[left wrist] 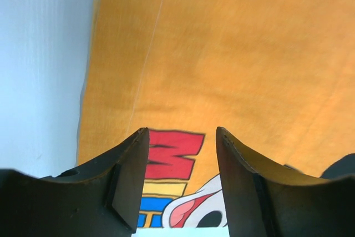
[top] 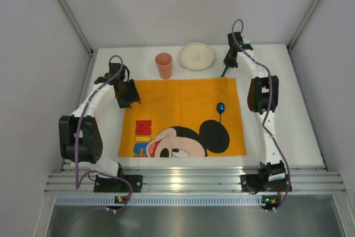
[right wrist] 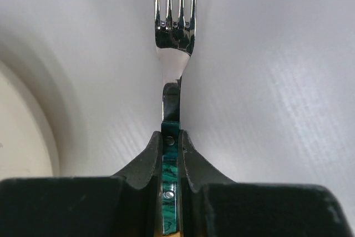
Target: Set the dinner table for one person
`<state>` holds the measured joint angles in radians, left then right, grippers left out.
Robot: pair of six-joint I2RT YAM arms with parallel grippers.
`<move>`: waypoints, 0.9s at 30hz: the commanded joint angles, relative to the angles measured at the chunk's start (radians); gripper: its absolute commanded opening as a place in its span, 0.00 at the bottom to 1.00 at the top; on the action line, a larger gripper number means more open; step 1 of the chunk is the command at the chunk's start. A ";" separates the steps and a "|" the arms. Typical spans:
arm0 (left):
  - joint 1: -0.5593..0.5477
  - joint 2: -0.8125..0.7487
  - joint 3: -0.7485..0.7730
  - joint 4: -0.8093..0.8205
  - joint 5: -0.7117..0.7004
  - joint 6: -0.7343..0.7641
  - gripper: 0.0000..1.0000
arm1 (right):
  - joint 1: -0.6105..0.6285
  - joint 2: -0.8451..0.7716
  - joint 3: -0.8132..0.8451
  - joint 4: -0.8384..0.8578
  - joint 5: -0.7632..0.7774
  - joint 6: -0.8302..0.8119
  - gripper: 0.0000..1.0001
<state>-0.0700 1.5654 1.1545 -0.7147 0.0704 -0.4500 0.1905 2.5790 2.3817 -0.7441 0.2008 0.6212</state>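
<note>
My right end effector (right wrist: 171, 137), at the upper right of the overhead view, is clenched on the green handle of a fork (right wrist: 175, 31). Its tines point away over the white tabletop (top: 294, 115), just beside the cream plate (top: 196, 56). I judge this handle grip lets the fork be laid flat. My left end effector (left wrist: 182, 137) hangs released and empty over the upper left corner of the orange mat (top: 183, 104). The tabletop fills the middle of the frame. A blue spoon (top: 221, 107) lies on the mat's right side.

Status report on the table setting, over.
Left gripper open over the orange mat. Right gripper shut on fork, beside the bowl. Spoon on mat; cup and bowl on table. Nothing blocking.
</note>
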 commanded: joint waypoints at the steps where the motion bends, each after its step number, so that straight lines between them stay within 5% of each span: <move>1: 0.003 0.027 0.125 -0.009 -0.008 -0.039 0.57 | -0.031 -0.135 0.002 0.086 0.035 -0.049 0.00; 8: -0.063 0.054 0.276 0.054 0.005 -0.055 0.70 | -0.055 -0.345 -0.087 0.141 0.019 -0.101 0.00; 9: -0.106 0.065 0.333 0.054 -0.003 -0.053 0.83 | -0.068 -0.365 -0.101 0.135 0.009 -0.075 0.00; 12: -0.215 0.128 0.462 0.055 -0.017 -0.046 0.97 | -0.066 -0.451 -0.151 0.124 -0.018 -0.043 0.00; 27: -0.752 0.435 0.956 0.049 -0.156 0.204 0.95 | 0.107 -0.845 -0.623 -0.080 -0.169 0.023 0.00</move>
<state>-0.7757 1.9820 2.0338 -0.6651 -0.0113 -0.3485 0.2249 1.7859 1.8355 -0.7589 0.0818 0.6300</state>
